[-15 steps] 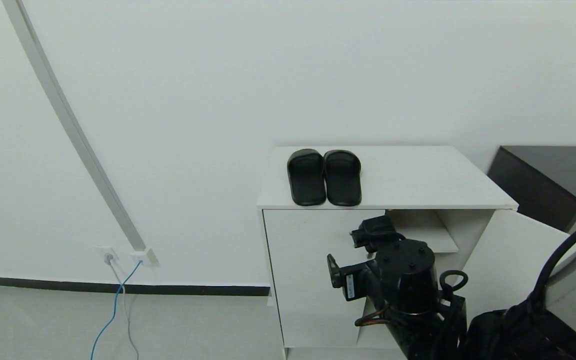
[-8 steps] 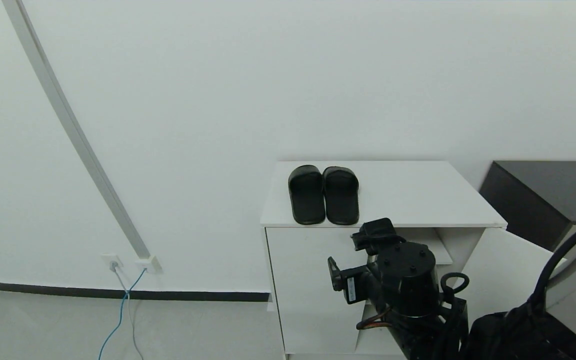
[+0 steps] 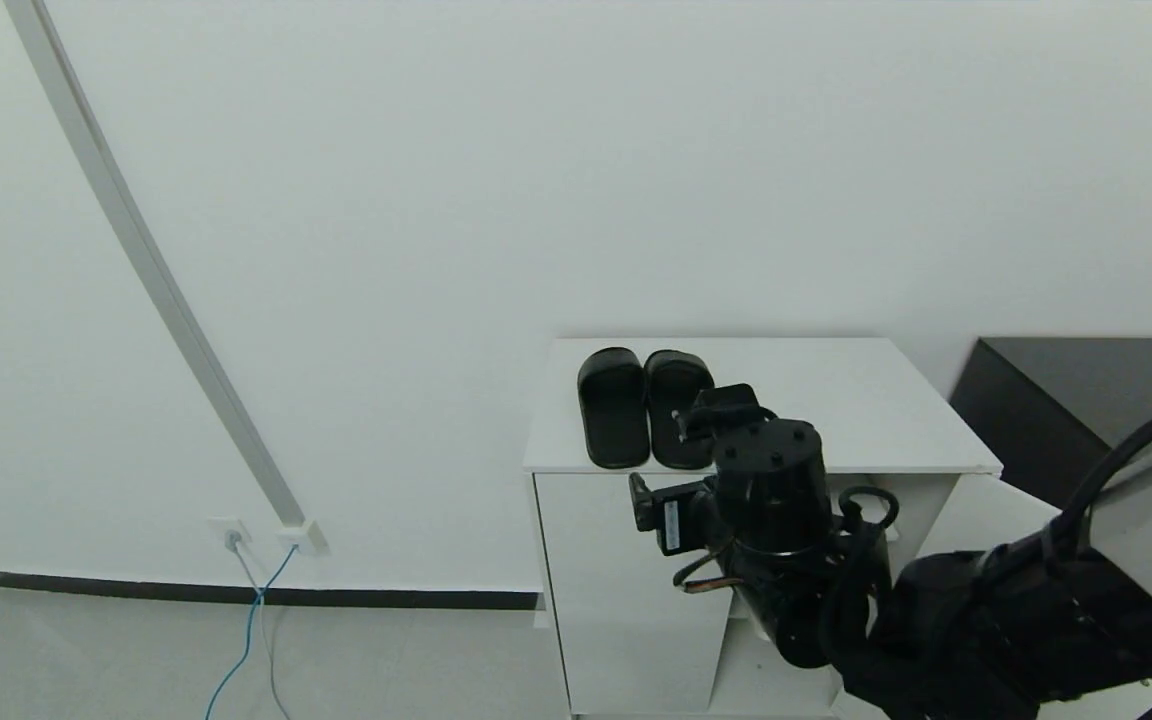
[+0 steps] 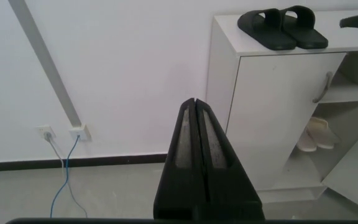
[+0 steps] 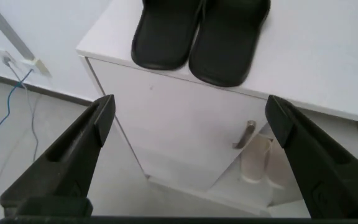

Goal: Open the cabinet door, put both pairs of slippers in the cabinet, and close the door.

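Note:
A pair of black slippers (image 3: 646, 407) lies side by side on top of the white cabinet (image 3: 836, 400), near its front left edge. My right gripper (image 5: 190, 106) is open and hangs just in front of and above the black slippers (image 5: 197, 37), with nothing between its fingers. In the head view the right gripper (image 3: 711, 412) overlaps the right slipper's front. The cabinet's right door (image 3: 991, 520) stands open. Inside on a lower shelf rests a pale pair of slippers (image 4: 317, 134). My left gripper (image 4: 196, 143) is shut and empty, low and well to the left of the cabinet (image 4: 272, 112).
A dark cabinet (image 3: 1086, 390) stands to the right of the white one. Wall sockets with a blue cable (image 3: 266, 535) sit low on the wall at the left, below a slanted white conduit (image 3: 136, 250). The left door carries a metal handle (image 5: 246, 134).
The head camera has shifted, so the cabinet sits lower in the picture. My right arm has risen slightly at the cabinet's top edge by the black slippers.

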Controlling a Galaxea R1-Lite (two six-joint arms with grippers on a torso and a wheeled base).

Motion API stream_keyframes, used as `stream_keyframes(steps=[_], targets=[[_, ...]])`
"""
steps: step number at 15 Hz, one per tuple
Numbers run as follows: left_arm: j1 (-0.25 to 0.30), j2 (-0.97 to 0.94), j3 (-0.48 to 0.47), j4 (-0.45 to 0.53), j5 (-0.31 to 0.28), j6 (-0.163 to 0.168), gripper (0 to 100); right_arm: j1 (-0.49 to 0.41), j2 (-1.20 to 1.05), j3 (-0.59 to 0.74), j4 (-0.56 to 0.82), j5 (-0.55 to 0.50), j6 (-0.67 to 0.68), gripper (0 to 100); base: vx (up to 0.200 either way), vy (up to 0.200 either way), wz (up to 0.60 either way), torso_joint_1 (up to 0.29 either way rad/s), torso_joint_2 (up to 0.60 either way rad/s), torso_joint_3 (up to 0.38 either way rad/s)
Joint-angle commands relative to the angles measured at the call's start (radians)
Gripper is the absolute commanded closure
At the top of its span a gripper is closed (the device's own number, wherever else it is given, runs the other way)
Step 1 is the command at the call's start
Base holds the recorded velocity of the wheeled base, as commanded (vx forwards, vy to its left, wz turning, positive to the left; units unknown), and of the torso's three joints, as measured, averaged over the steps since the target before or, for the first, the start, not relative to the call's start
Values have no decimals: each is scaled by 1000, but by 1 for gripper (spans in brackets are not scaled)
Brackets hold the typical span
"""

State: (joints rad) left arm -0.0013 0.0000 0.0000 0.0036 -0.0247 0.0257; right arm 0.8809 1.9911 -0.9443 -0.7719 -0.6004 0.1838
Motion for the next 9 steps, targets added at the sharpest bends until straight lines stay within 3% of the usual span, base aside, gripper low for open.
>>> stream_keyframes(steps=[1,3,6,9], targets=[[0,0,0,-1,0,0,100,4,-3,-174,204,-1,117,0,0,0,0,0,0,0],[0,0,0,1,0,-1,100,9,-8,-234,338,-4,187,0,0,0,0,0,0,0],[0,0,0,-1,0,-1,100,9,18,-228,352,-7,220,0,0,0,0,0,0,0],[0,2,0,-1,0,-1,100,9,58,-220,345,-13,230,0,200,0,0,1,7,1]])
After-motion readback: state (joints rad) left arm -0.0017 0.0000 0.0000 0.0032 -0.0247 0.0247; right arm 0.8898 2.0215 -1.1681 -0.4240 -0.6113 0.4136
